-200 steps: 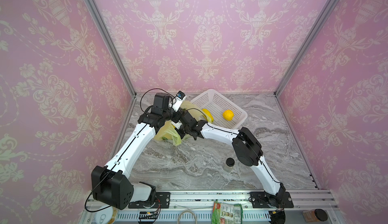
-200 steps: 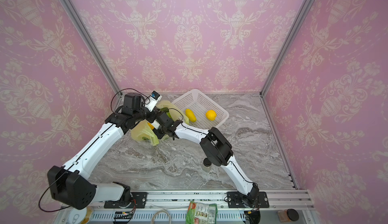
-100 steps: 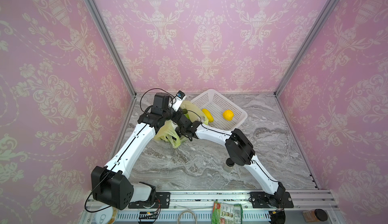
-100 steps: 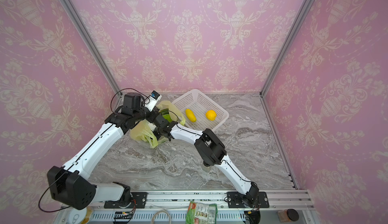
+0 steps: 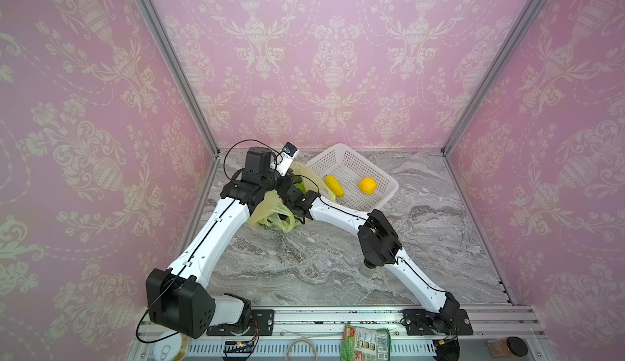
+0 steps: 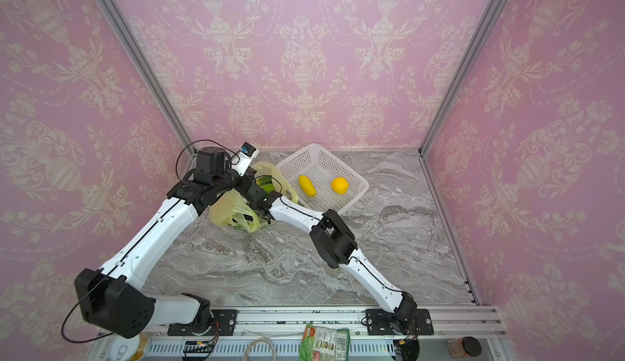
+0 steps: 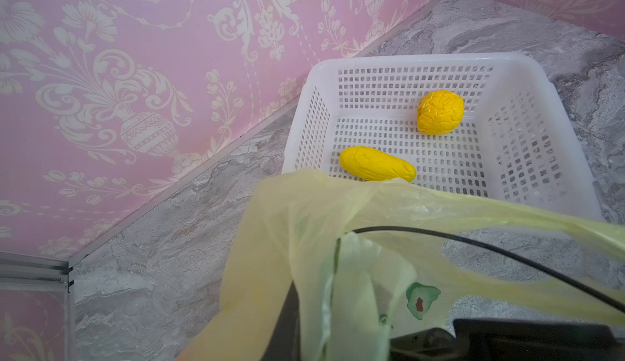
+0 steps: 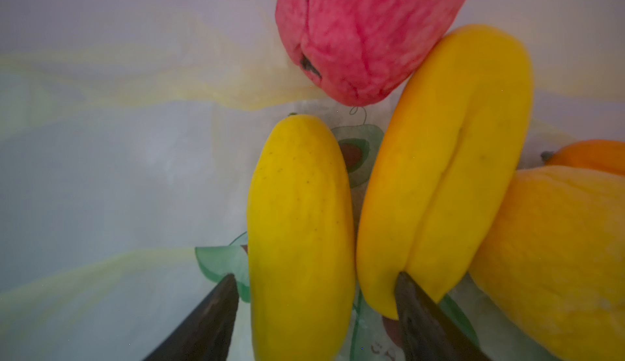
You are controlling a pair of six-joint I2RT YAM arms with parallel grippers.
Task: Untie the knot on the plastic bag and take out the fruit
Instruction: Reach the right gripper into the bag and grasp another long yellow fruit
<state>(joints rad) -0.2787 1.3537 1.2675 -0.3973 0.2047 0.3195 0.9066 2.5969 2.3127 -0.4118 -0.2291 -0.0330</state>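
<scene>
The yellow-green plastic bag [image 5: 270, 208] lies at the back left of the table, its mouth held up. My left gripper [image 7: 334, 312] is shut on the bag's rim film [image 7: 304, 224]. No knot shows; loose handle strips [image 5: 282, 219] hang at the front. My right gripper [image 8: 314, 276] is inside the bag, open, its fingertips [image 8: 226, 288] on either side of an elongated yellow fruit [image 8: 299, 207]. Beside it lie a yellow-orange piece [image 8: 446, 159], a pink one [image 8: 365, 31] and an orange one [image 8: 592, 154]. In both top views the right gripper's jaws are hidden in the bag.
The white perforated basket [image 5: 351, 159] stands right behind the bag, holding an elongated yellow fruit [image 5: 334, 185] and a bumpy yellow ball [image 5: 367, 185]. A small jar [image 5: 368, 268] stands under my right elbow. A green snack packet [image 5: 365, 344] lies on the front rail. Pink walls enclose the table.
My right arm has pushed further left into the bag and its jaws have spread wider. The left gripper still holds the bag's rim in the same place.
</scene>
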